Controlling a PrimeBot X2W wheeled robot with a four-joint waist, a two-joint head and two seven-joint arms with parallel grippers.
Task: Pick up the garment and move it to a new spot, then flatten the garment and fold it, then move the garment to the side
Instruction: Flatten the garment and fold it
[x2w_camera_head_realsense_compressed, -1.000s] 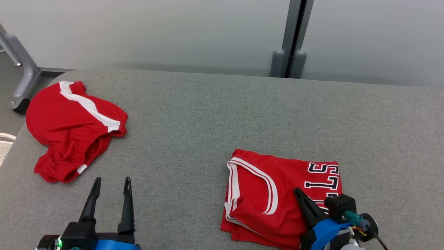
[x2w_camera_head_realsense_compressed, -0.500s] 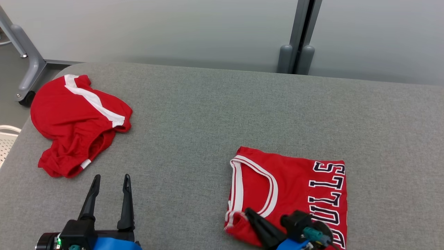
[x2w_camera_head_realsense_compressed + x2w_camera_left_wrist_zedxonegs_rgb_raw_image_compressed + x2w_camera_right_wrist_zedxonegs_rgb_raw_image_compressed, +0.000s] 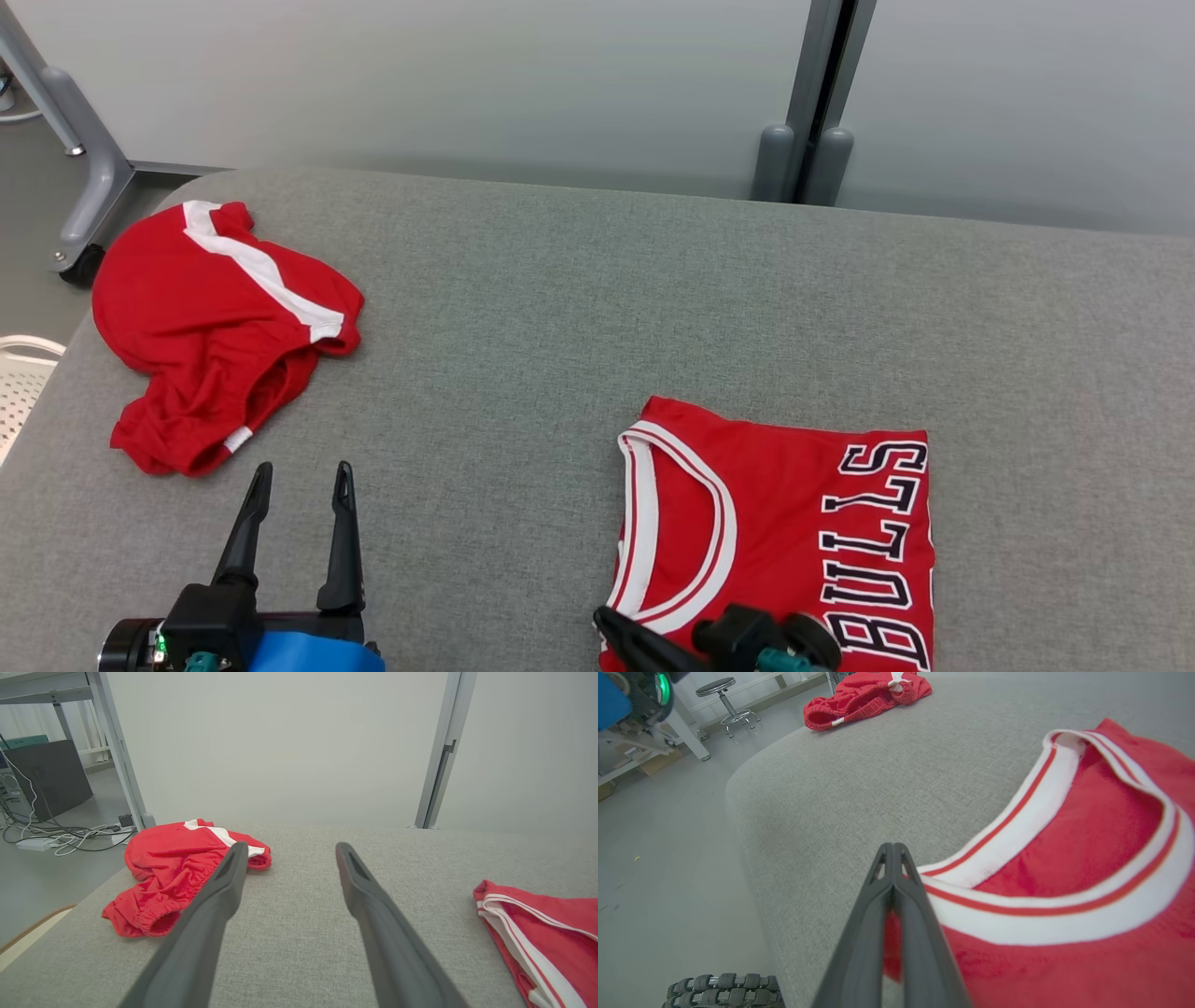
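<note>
- The left gripper (image 3: 303, 469) is reaching forward low over the near-left part of the worktop (image 3: 560, 308), its two long dark fingers pointing away from the robot, spread wide and grasping nothing.
- In the left wrist view those fingers (image 3: 219, 896) are tapering to slim tips above bare grey cloth.
- The right gripper (image 3: 607, 618) is coming in at the near edge, angled towards the left, with its fingers clenched tight together into a single dark wedge.
- In the right wrist view its tips (image 3: 892, 847) are lying right at the jersey's white-and-red trim; I cannot tell whether they are pressing on it.
- The jersey (image 3: 784, 504) is lying folded into a flat, roughly square red packet on the near-right part of the worktop, showing a curved banded trim and black-and-white block lettering.
- The red shorts (image 3: 205, 327) are sitting crumpled at the far-left corner, well apart, with a white stripe and a gathered waistband.
- The worktop is showing a grey, coarsely woven covering with rounded edges.
</note>
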